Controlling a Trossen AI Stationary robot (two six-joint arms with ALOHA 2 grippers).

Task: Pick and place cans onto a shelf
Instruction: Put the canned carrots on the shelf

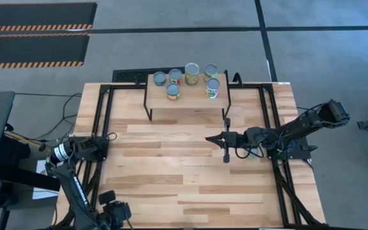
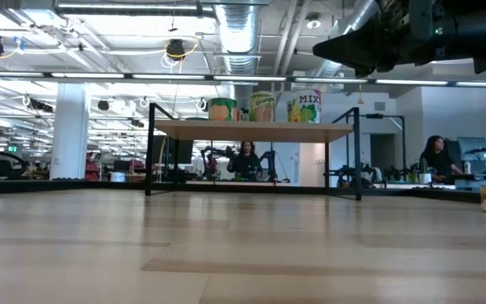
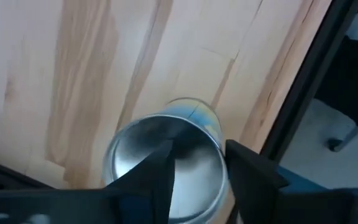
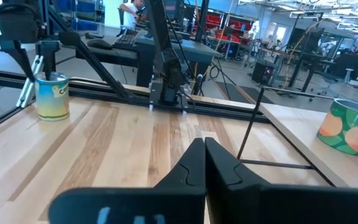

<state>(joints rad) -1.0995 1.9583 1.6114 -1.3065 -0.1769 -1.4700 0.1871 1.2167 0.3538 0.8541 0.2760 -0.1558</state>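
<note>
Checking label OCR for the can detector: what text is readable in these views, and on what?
"MIX": white-and-green can at the shelf's right end, low view; letters after it cut off.
Yellow-green can: printed word too blurred to read.
Blue-and-yellow can on the table, right wrist view: a "C" only, rest unreadable.
Other can labels: too small.

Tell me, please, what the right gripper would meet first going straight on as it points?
Only bare tabletop lies ahead of the right gripper, then likely the left arm's base.
</note>
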